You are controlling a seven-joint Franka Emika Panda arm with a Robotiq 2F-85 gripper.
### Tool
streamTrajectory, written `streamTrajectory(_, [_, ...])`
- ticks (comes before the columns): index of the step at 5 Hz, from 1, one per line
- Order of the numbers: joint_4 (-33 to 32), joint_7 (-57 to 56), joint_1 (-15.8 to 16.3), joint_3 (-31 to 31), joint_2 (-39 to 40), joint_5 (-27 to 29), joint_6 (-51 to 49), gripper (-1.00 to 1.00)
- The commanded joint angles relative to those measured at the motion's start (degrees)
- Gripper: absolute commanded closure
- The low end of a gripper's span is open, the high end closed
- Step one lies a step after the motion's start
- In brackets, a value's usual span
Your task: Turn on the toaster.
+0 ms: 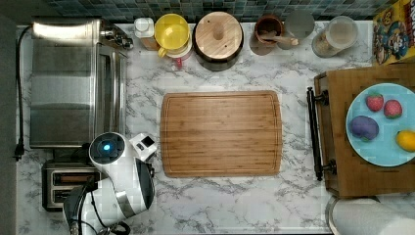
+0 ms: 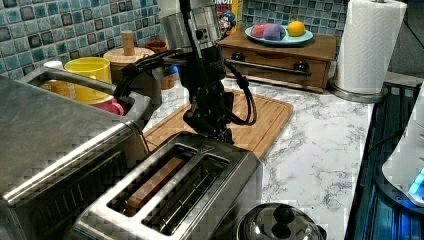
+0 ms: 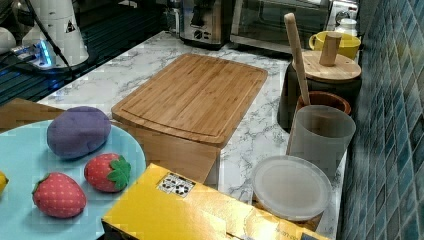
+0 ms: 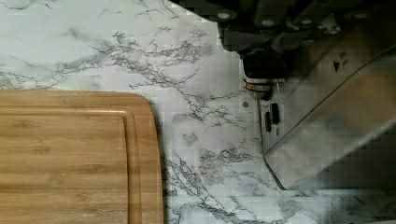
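- No writing I can read here; the yellow cereal box [image 1: 394, 33] shows cartoon art, its lettering illegible.
- My gripper [image 2: 212, 131] hangs at the toaster's [image 2: 175, 192] lever end — jaws open or closed, I cannot tell.
- Toaster sits beside the toaster oven [image 1: 68, 81], two slots on top.
- Cutting board [image 1: 221, 133] just beside; two strawberries [image 1: 375, 102] on the blue plate [image 1: 379, 152].
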Motion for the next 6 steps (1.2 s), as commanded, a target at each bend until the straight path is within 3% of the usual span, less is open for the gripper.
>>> streamTrajectory(1, [-6.9,3.1,1.8,0.0,7.7,-0.1,6.4,1.00])
streamTrajectory(3, [-6.9,2.8,3.3,-1.5,7.7,0.3,6.4,1.00])
streamTrajectory(4, [-6.9,3.0,2.0,-0.2,7.7,0.0,6.4,1.00])
streamTrajectory(6, [-7.0,2.9,2.5,-0.7,7.7,0.1,6.4,1.00])
